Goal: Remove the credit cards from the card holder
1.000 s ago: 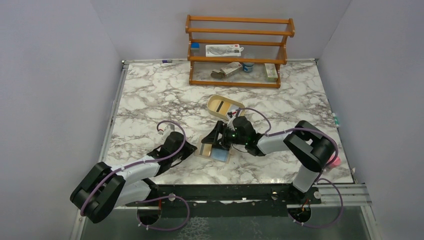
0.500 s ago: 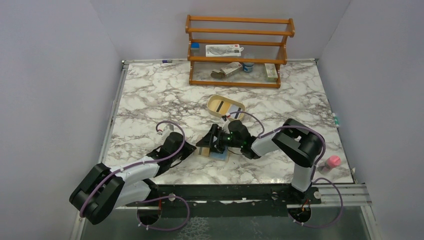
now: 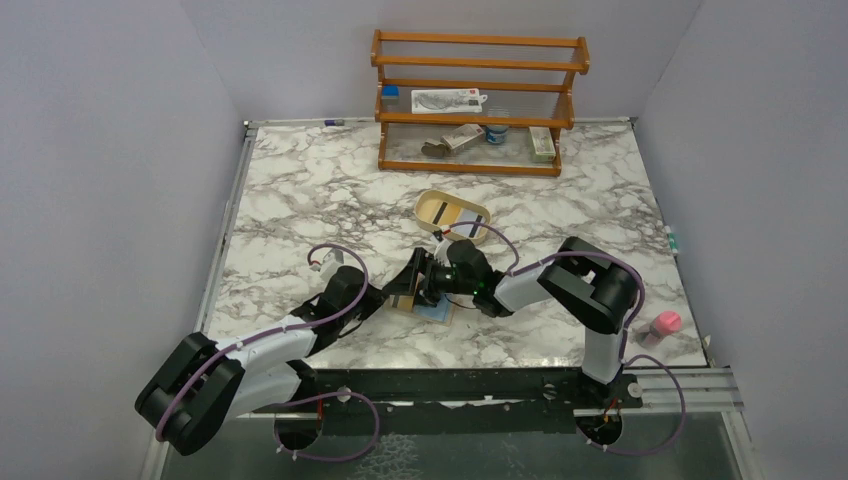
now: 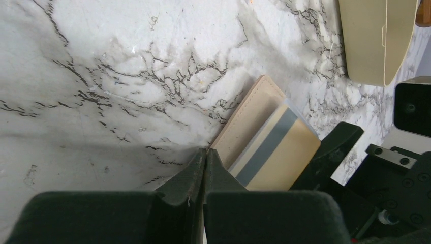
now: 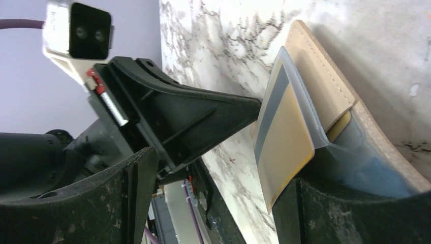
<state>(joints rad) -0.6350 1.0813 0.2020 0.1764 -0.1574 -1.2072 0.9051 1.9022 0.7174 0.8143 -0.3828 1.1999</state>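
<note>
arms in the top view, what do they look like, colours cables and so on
The left arm and right arm both have white shells between chunky black joints, with a thin purple cable looping along each. Their fingers are matte black, wedge-shaped, tapering to narrow tips.

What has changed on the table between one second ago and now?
The right gripper moved left over the card holder, jaws open; its elbow followed, uncovering a pink object. The left gripper, shut, stayed at the holder's edge. Nothing was grasped or released. The oval tray and wooden rack stayed put.
</note>
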